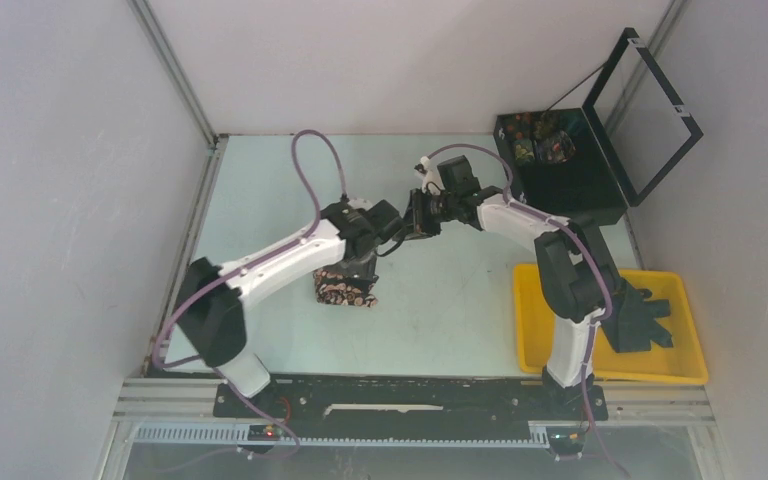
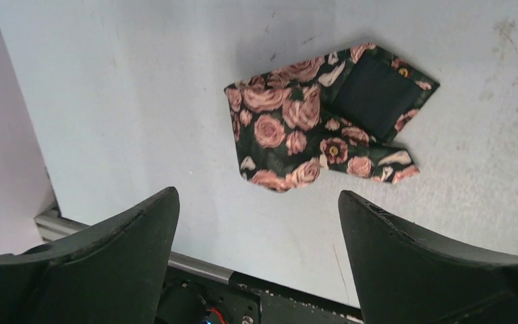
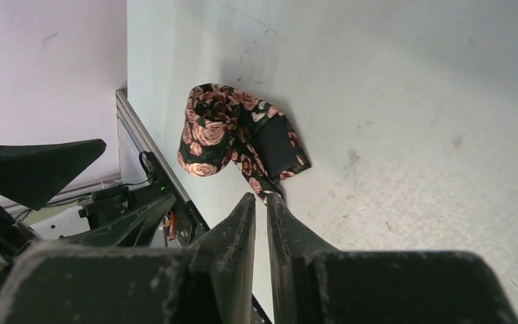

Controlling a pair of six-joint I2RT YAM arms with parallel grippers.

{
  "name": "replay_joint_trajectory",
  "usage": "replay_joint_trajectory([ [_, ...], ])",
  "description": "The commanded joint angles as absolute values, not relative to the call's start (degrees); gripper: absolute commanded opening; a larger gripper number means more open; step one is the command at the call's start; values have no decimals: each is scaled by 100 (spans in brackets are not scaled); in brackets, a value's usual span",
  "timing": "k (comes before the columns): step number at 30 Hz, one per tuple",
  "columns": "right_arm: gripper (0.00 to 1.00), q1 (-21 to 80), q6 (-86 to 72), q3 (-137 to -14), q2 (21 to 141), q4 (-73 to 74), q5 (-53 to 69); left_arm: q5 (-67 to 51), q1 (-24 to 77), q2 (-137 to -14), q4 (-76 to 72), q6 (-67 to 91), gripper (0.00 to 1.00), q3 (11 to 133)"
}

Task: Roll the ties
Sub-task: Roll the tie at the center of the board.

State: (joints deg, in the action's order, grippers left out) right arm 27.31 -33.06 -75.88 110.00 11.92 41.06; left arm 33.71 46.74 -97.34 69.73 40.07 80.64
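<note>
A black tie with pink roses (image 1: 345, 290) lies in a loose folded heap on the pale table, its dark lining showing on one flap. In the left wrist view the tie (image 2: 310, 128) lies beyond my left gripper (image 2: 257, 197), which is wide open, empty and held above it. In the top view my left gripper (image 1: 358, 268) hangs just over the tie's far side. My right gripper (image 1: 412, 218) hovers beside the left wrist. In the right wrist view the right gripper (image 3: 260, 199) is shut on nothing, and the tie (image 3: 229, 135) lies ahead of its tips.
A black open-lidded box (image 1: 560, 185) at the back right holds rolled ties. A yellow tray (image 1: 532, 330) at the right front holds dark ties. Purple cables loop above both arms. White walls enclose the table on the left, back and right.
</note>
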Motion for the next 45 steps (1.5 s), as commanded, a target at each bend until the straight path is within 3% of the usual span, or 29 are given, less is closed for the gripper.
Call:
replay_joint_trajectory([
  [1,15,2977,-3435,-7966,10795,1222,3918,3137,4564,-8675,6340,3749,94,7394],
  [13,15,3914,-3473,-9057,11328,1771,3660,1584,3129,-5956,4431,3323,94,4961],
  [20,15,4390,-3626,-9682,11792,1877,3630,381,1775,-5122,3585,3411,94,3773],
  [40,11,4724,-3804,-9641,12397,1551,3657,44,1302,-5078,3136,3614,94,3364],
  [45,11,4714,-3776,-9456,12403,1473,3699,-266,1281,-5184,2855,3759,100,3200],
])
